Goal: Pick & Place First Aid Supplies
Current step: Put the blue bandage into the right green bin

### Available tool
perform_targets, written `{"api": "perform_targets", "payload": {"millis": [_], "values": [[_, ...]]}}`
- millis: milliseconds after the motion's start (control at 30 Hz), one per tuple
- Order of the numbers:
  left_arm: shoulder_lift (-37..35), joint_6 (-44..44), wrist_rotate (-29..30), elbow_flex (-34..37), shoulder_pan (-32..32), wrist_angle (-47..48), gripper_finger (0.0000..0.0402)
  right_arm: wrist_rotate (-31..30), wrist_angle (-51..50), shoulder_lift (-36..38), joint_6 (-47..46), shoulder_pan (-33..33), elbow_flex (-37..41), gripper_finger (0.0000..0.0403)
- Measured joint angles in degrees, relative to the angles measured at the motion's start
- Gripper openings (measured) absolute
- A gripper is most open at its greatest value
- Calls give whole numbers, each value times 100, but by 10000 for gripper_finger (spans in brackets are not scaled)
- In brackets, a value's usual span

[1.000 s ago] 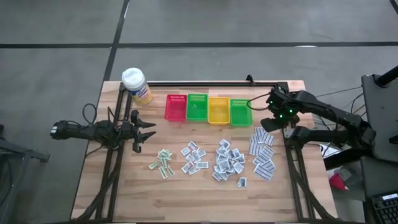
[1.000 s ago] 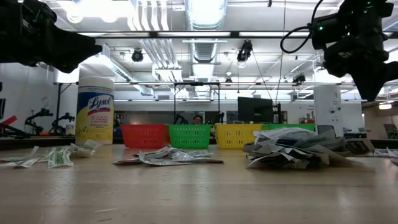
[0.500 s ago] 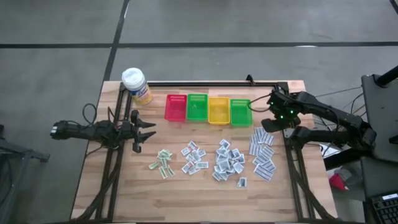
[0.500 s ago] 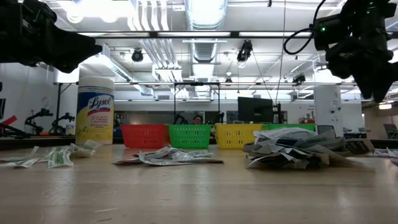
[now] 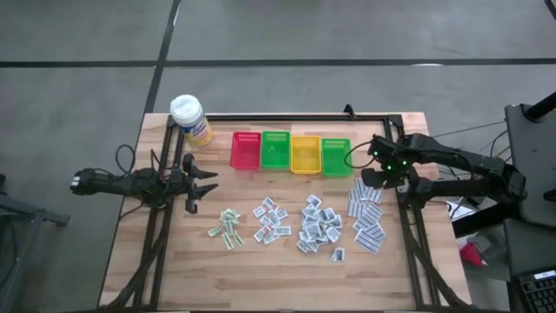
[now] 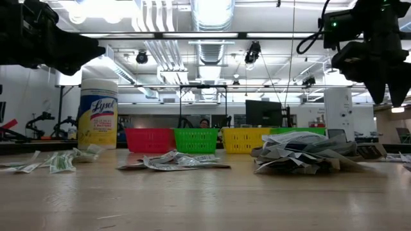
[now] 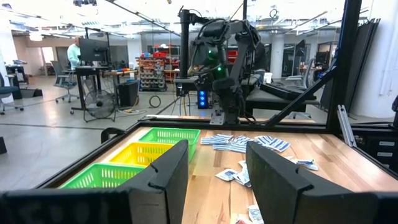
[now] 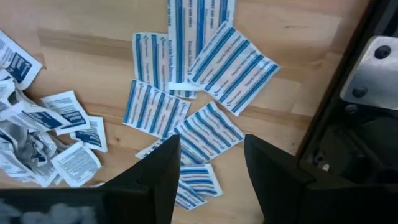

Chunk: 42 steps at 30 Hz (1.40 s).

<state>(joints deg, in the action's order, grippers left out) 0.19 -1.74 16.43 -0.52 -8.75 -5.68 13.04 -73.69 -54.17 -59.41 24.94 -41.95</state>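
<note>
The first aid supplies lie flat on the wooden table in loose groups. There are green-printed packets [image 5: 228,226], small white ones [image 5: 271,220], a heap [image 5: 321,226] and blue-striped ones [image 5: 367,213]. The blue-striped packets [image 8: 208,127] show straight below my right gripper [image 8: 208,180], which hangs open above them and touches nothing. In the low view it [image 6: 387,93] stands high over the heap [image 6: 302,154]. My left gripper [image 5: 198,181] waits open at the table's left side, level and pointing right, with nothing between its fingers [image 7: 217,168].
Along the far side stand a red basket [image 5: 246,149], a green one [image 5: 275,149], a yellow one [image 5: 306,155] and another green one [image 5: 336,156]. A yellow bottle with a white cap [image 5: 191,120] stands at the far left corner. Bare wood lies along the near edge.
My right gripper has opened its fingers partway while hanging over the blue-striped packets at the table's right side. The packets lie as before.
</note>
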Motion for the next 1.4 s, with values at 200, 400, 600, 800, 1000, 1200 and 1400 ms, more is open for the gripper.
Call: {"api": "perform_targets", "payload": {"millis": [200, 400, 600, 800, 1000, 1200, 1400], "values": [[1, 0, 0, 0, 0, 75, 158, -139, 164, -162, -820, -646, 45, 164], [1, 0, 0, 1, 0, 70, 158, -514, 269, -512, -2317, -1254, 111, 163], [2, -17, 10, 1, 0, 68, 158, -831, 418, -882, -3126, -1489, 114, 171], [0, -20, 16, 1, 0, 66, 158, -887, 449, -1414, -3314, -1583, 116, 178], [0, -22, 17, -1, 0, 62, 158, -1097, 746, -1962, -3488, -1581, 170, 173], [0, -22, 18, -1, 0, 62, 158, -1177, 927, -2239, -3518, -1581, 413, 166], [1, -21, 20, -1, 0, 61, 158, -1176, 1535, -2273, -3463, -1581, 745, 159]]}}
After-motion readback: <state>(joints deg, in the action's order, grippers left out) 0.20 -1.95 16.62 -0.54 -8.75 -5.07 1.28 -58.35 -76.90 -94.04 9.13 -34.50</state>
